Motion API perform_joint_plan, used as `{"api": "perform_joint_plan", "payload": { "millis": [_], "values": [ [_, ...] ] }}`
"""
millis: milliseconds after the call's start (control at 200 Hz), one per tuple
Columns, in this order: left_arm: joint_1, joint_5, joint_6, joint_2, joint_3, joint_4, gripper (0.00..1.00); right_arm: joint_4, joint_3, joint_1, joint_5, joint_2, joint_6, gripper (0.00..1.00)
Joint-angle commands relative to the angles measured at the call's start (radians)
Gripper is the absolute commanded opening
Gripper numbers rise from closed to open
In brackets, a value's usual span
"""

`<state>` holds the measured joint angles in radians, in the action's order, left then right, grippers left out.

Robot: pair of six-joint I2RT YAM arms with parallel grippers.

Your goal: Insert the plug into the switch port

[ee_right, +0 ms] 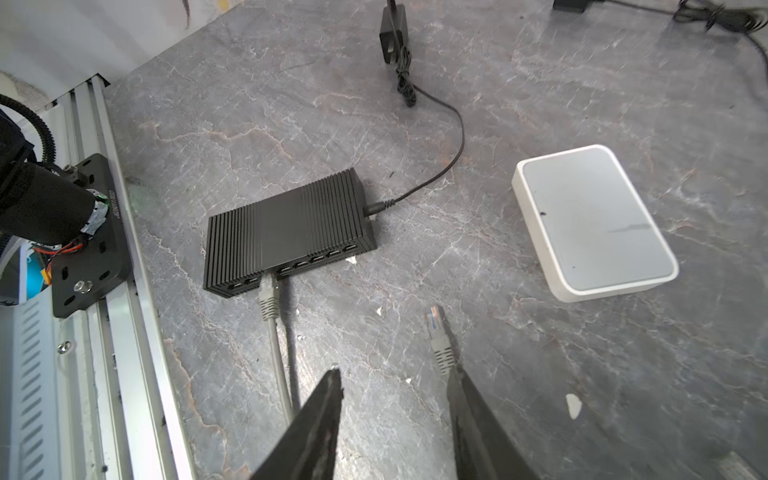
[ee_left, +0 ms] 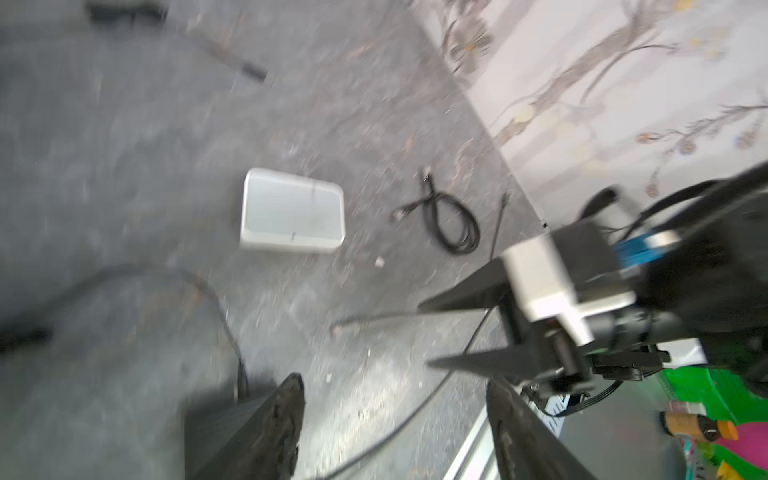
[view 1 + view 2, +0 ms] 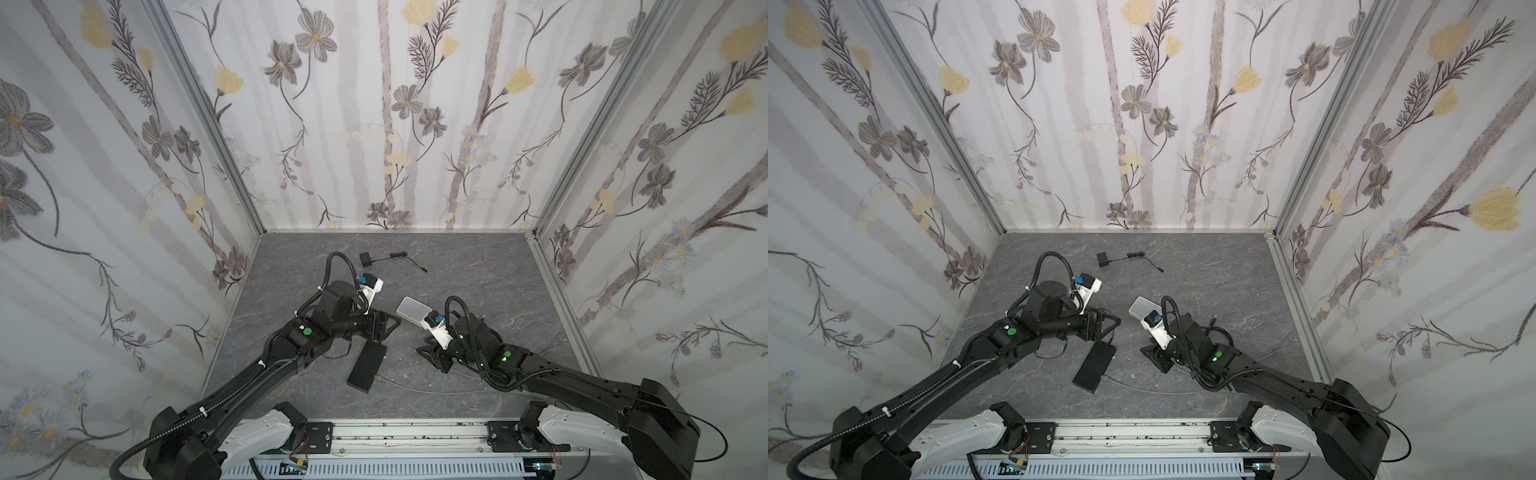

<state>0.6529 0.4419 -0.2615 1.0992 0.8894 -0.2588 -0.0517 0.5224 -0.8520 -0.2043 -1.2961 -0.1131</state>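
While the right hand (image 1: 395, 374) hangs low over the grey tabletop (image 1: 540, 83) with its fingers set apart and nothing between them, the plug (image 1: 435, 322) lies loose on the surface just beyond the tip of one finger (image 1: 473, 415). Whether its grey boot touches that fingertip cannot be told. The plug's clear end points away from the hand, toward the gap between the white box (image 1: 594, 220) and the black box (image 1: 286, 232).

The white box lies flat, pale grey top up, near the plug but apart from it. The port on its thin side cannot be made out in any view. In both top views the white box (image 3: 413, 309) sits near the middle of the tabletop, partly covered by the right arm's wrist camera.

The black box lies flat nearer the rail, with a row of sockets along one side face. A grey cable (image 1: 268, 299) is plugged into one of them, and a black cord (image 1: 449, 166) enters an end face.

The left hand (image 2: 399, 415) is wide open and empty, held above the tabletop close to the black box (image 3: 368, 365) and apart from the white box (image 2: 293, 210). The left wrist view is blurred.
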Motion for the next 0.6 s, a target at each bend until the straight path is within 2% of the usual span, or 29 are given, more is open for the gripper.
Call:
{"api": "perform_joint_plan", "payload": {
  "millis": [0,140,280,325,395,595],
  "values": [
    [0.001,0.11,0.388,0.084,0.142,-0.048,0.7,0.056,0.031,0.009,0.001,-0.064,-0.077,0.42],
    [-0.001,0.19,0.583,0.129,0.171,-0.001,0.68,0.081,0.054,0.013,0.148,-0.159,-0.132,0.43],
    [-0.002,0.376,0.763,0.125,0.064,0.046,0.65,0.063,0.049,0.011,0.202,-0.235,-0.165,0.44],
    [0.0,0.407,0.778,0.122,0.021,0.084,0.62,0.048,0.038,0.011,0.203,-0.251,-0.173,0.44],
    [0.013,0.454,0.791,0.13,0.031,0.069,0.6,0.019,0.015,0.002,0.201,-0.262,-0.184,0.43],
    [0.019,0.42,0.797,0.189,0.077,-0.005,0.58,-0.019,-0.028,-0.027,0.2,-0.274,-0.21,0.37]
  ]
}}
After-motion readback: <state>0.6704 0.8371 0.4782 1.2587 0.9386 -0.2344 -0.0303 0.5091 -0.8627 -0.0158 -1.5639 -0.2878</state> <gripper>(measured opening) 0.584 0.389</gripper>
